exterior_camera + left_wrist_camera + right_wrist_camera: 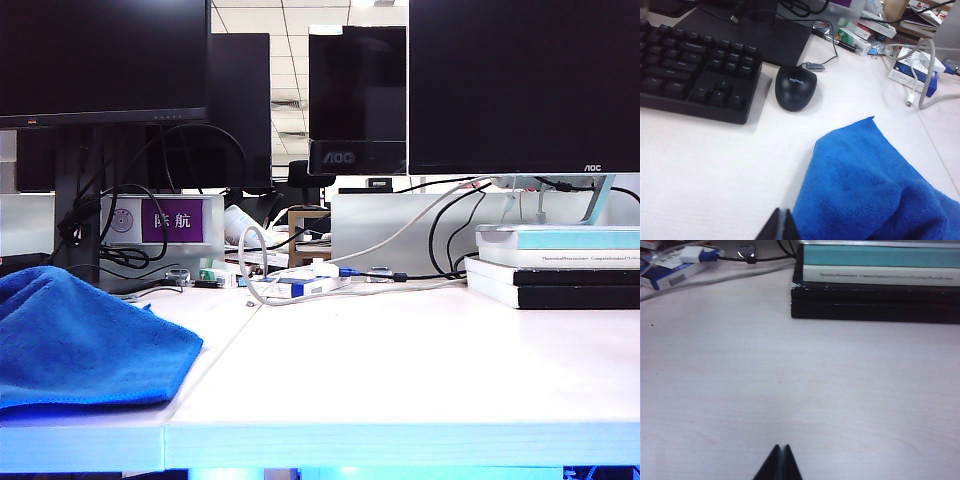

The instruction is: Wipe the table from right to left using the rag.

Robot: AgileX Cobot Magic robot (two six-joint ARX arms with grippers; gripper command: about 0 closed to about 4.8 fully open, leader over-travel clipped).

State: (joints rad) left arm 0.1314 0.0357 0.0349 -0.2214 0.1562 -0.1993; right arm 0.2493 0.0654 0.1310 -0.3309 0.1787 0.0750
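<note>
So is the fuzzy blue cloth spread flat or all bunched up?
Bunched up: the fuzzy blue cloth lies in humps and folds on the white table.

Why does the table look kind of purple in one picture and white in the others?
Right wrist view: a bluish-purple tint covers the table, and the right gripper tips, closed, look dark. Left wrist view: warmer light, the rag bright blue beside the closed left gripper. Exterior view: the rag's near edge is soft and blurry, with a blue glow under the front edge.
</note>
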